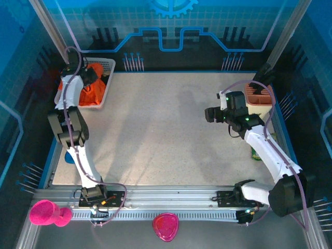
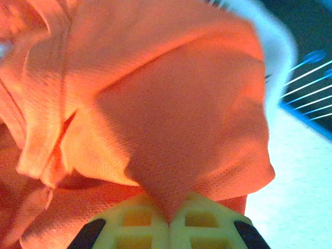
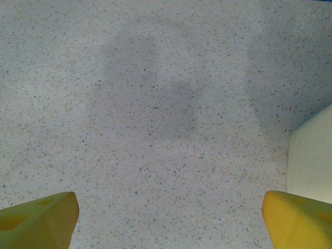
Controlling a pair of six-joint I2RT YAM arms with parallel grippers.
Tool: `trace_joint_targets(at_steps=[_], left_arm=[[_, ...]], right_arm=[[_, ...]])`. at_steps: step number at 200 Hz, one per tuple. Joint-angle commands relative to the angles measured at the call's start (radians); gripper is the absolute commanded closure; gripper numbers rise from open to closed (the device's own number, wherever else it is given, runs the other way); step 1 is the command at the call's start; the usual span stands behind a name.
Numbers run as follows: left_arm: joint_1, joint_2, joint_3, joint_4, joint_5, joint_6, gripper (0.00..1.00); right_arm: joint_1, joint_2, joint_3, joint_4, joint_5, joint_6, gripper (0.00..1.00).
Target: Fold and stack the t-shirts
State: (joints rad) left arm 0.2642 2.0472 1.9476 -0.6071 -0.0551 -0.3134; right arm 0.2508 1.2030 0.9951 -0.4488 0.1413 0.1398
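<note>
Speckled pale table (image 1: 166, 140) lies in front of me, with blue walls (image 1: 207, 21) all round it. At about ten o'clock on the table sits a white basket (image 1: 107, 66), and the orange t-shirt (image 1: 89, 96) is bunched up inside it. My left gripper (image 1: 87, 78) is up above the basket at that same ten o'clock corner. In my left wrist view I can see its two yellow fingers (image 2: 129, 223) pressed together, with a pinch of the orange cloth caught tight between them. From the tips the shirt goes up toward twelve o'clock in big soft folds. My right gripper (image 1: 210, 114) hangs over the table at about three o'clock, well apart from the shirt. Its yellow fingers (image 3: 39, 220) stand wide apart with nothing between them, just bare table below. Near it, further toward three o'clock, stands a pale box (image 1: 258, 101). Off the near edge of the table, one pink thing (image 1: 166, 226) lies at six o'clock and a second pink thing (image 1: 49, 213) lies at about seven.
</note>
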Motion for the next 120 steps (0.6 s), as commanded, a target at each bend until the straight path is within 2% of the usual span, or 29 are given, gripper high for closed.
trace_joint_targets(at_steps=[1, 57, 92, 120], left_arm=[[-0.019, -0.168, 0.016, -0.026, 0.022, 0.001, 1.00], [-0.141, -0.386, 0.063, -0.197, 0.066, 0.075, 1.00], [-0.309, -0.473, 0.026, -0.282, 0.038, 0.131, 1.00], [-0.466, -0.522, -0.105, -0.259, 0.022, 0.118, 1.00]], right_arm=[[0.015, -0.002, 0.027, -0.010, 0.003, 0.019, 0.08], [0.015, 0.014, 0.031, -0.002, -0.003, 0.021, 0.07], [0.015, 0.015, 0.025, 0.001, -0.016, 0.024, 0.07], [0.015, 0.007, 0.020, 0.001, -0.017, 0.025, 0.07]])
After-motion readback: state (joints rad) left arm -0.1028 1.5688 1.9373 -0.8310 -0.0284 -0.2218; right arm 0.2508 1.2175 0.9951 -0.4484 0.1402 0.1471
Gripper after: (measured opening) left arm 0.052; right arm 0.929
